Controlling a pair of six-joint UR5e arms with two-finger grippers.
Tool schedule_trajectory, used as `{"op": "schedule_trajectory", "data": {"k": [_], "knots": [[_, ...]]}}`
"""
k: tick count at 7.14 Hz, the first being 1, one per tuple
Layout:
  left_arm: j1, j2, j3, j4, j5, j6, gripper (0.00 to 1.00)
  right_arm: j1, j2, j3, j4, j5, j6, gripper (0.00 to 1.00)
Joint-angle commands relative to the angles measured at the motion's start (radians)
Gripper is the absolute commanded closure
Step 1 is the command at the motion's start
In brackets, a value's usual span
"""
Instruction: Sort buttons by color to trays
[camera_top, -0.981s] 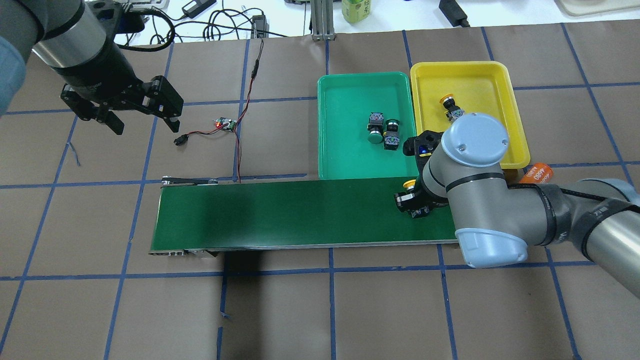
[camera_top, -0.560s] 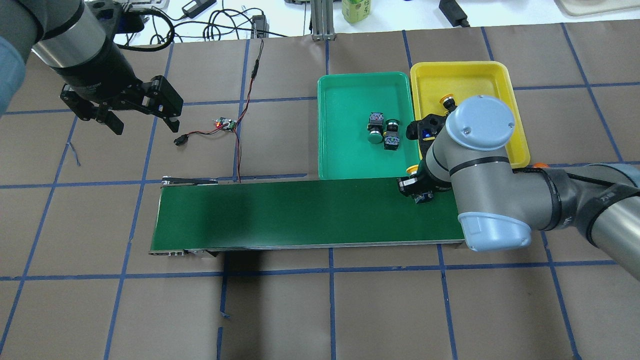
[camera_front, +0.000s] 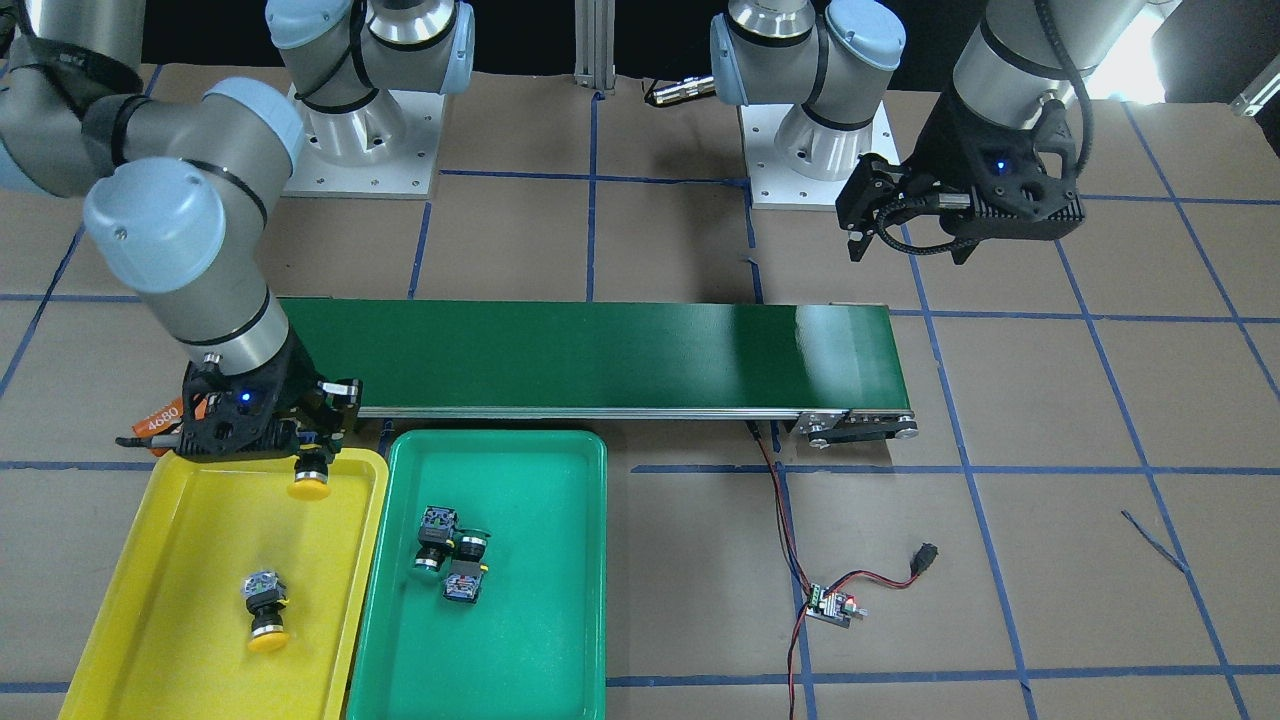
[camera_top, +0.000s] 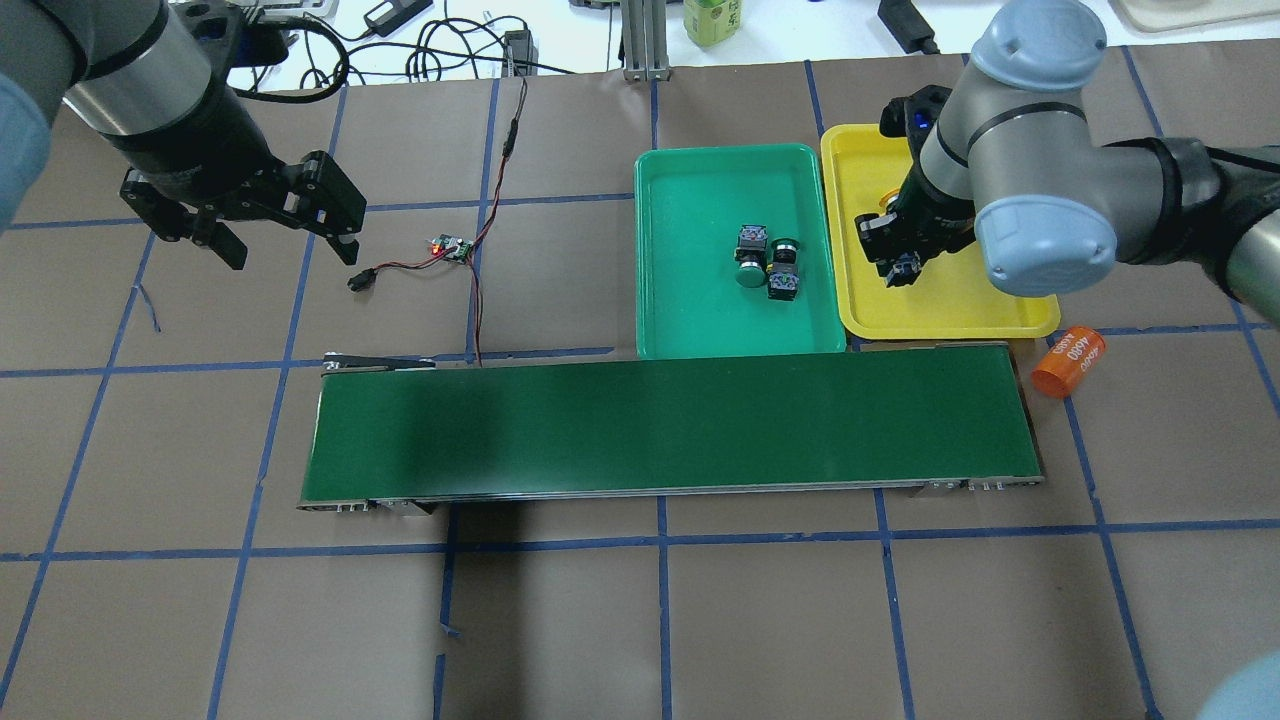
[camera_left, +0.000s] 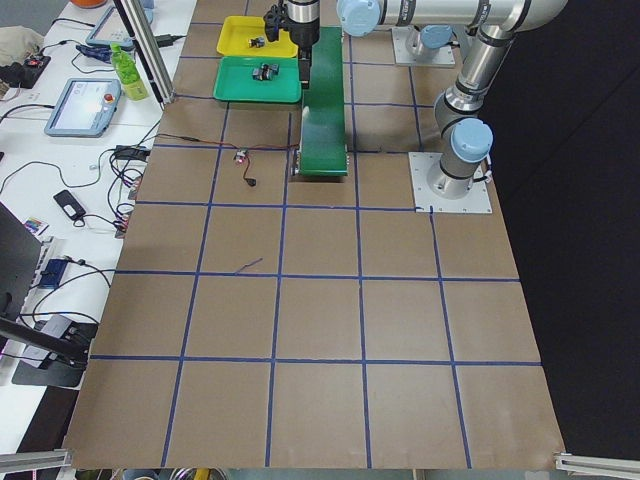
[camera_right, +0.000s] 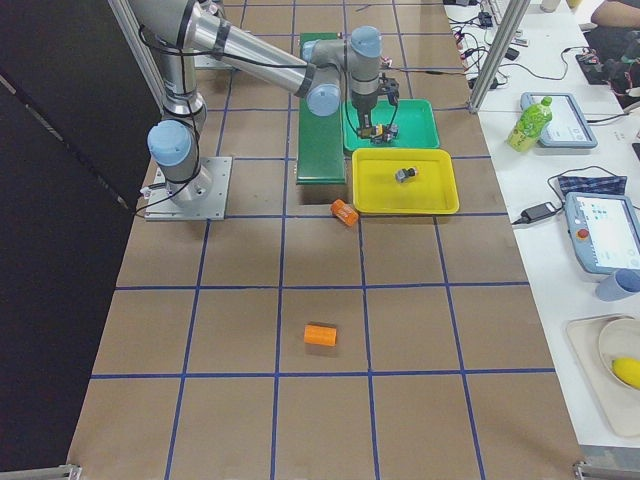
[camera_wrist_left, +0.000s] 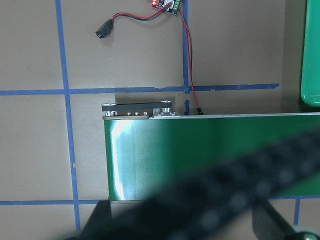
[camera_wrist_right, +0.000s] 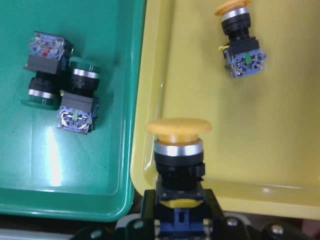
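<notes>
My right gripper (camera_front: 312, 452) is shut on a yellow button (camera_wrist_right: 179, 145) and holds it just above the yellow tray (camera_top: 1000, 150) near the edge by the belt; the cap points outward (camera_front: 308, 488). A second yellow button (camera_front: 266, 605) lies on its side in that tray. Two green buttons (camera_top: 750, 258) (camera_top: 783, 272) lie touching each other in the green tray (camera_top: 680, 300). My left gripper (camera_top: 292, 252) is open and empty, raised over the table far to the left of the trays.
A long dark-green conveyor belt (camera_top: 650, 430) runs along the near side of both trays. An orange cylinder (camera_top: 1068, 360) lies by the belt's right end, another (camera_right: 321, 335) farther off. A small wired circuit board (camera_top: 450, 247) lies left of the green tray.
My right gripper has carried the yellow button from the right end of the belt away from the robot to over the yellow tray. The left arm has not moved.
</notes>
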Motion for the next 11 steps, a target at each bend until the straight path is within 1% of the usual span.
{"op": "schedule_trajectory", "data": {"k": [1, 2, 3, 4, 6, 7, 8, 9, 11], "knots": [[0.0, 0.0, 0.0, 0.0, 0.0, 0.0, 0.0, -0.013, 0.128, -0.099, 0.0, 0.006, -0.012, 0.25], [0.0, 0.0, 0.0, 0.0, 0.0, -0.002, 0.0, -0.012, 0.126, -0.1, 0.0, 0.007, -0.005, 0.0], [0.0, 0.0, 0.0, 0.0, -0.005, -0.002, 0.0, -0.012, 0.117, -0.1, 0.012, 0.007, -0.005, 0.0], [0.0, 0.0, 0.0, 0.0, -0.029, -0.003, 0.0, -0.006, 0.075, -0.097, 0.03, 0.004, -0.002, 0.0], [0.0, 0.0, 0.0, 0.0, -0.029, -0.002, 0.0, 0.017, -0.091, -0.115, 0.207, -0.003, 0.004, 0.0], [0.002, 0.0, 0.0, 0.0, -0.029, -0.002, 0.0, 0.046, -0.151, -0.168, 0.32, -0.01, 0.028, 0.0], [0.002, 0.0, 0.0, 0.0, -0.029, -0.002, 0.0, 0.077, -0.169, -0.267, 0.464, -0.01, 0.065, 0.0], [0.002, 0.0, 0.0, 0.0, -0.029, -0.002, 0.0, 0.089, -0.171, -0.347, 0.578, -0.013, 0.086, 0.0], [0.002, 0.0, 0.0, 0.0, -0.029, -0.002, 0.0, 0.091, -0.183, -0.353, 0.613, -0.014, 0.094, 0.0]]}}
